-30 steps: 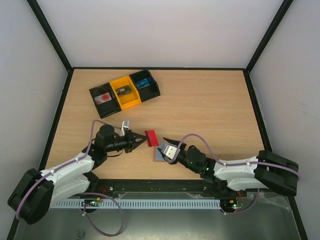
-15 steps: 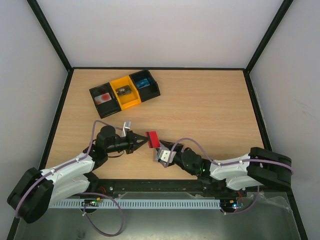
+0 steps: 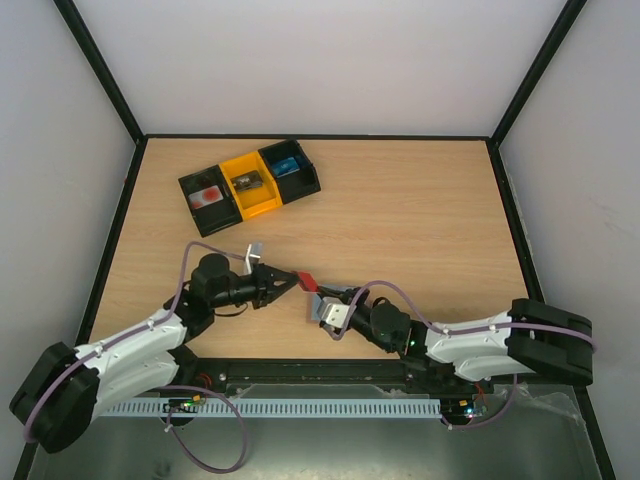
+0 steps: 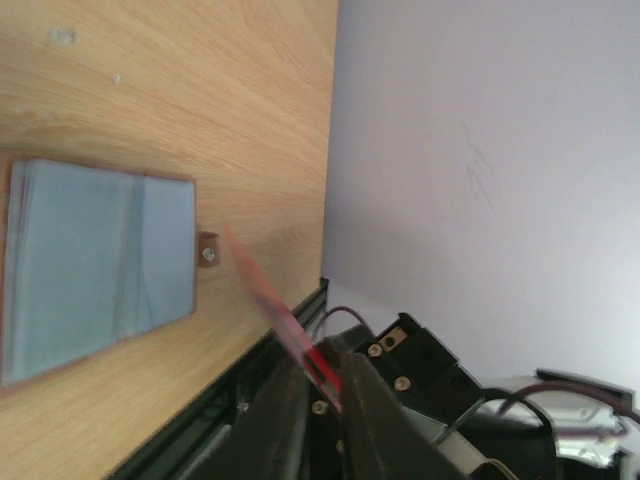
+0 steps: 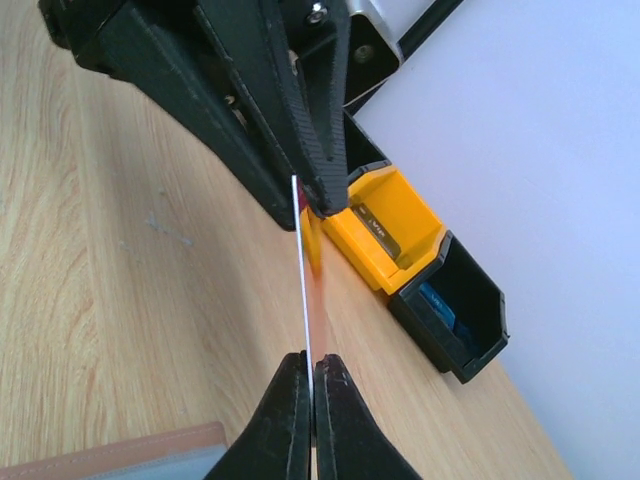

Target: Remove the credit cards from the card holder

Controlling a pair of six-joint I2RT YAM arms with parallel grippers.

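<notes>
Card holder (image 4: 100,265) count was one. In the left wrist view it lay open and flat on the wooden table (image 4: 200,90). It was a rectangle, pale grey inside, with a thin brown border and one small brown tab with a metal snap on its side. One red card (image 4: 285,325) was seen almost edge-on, and it ran from near this tab down to the left gripper (image 4: 335,385). The two dark fingers of this gripper were pressed together on the near end of the card. Whether the far end touched the holder, I could not tell.

In the right wrist view the right gripper (image 5: 310,385) was clenched on the thin white edge of the same card, which stood on its edge. The left gripper pinched the opposite end, so one card was grasped by two grippers. Only one brown and grey corner of the holder showed, at the bottom left, on the table. Behind were three bins, one yellow bin (image 5: 372,262) between two black bins (image 5: 440,340).

In the top view the bins were three in a row near the far left of the table, black, yellow and black, each with one small item inside. The holder was near the front edge, mostly hidden under the right gripper. The card was between the two grippers.
</notes>
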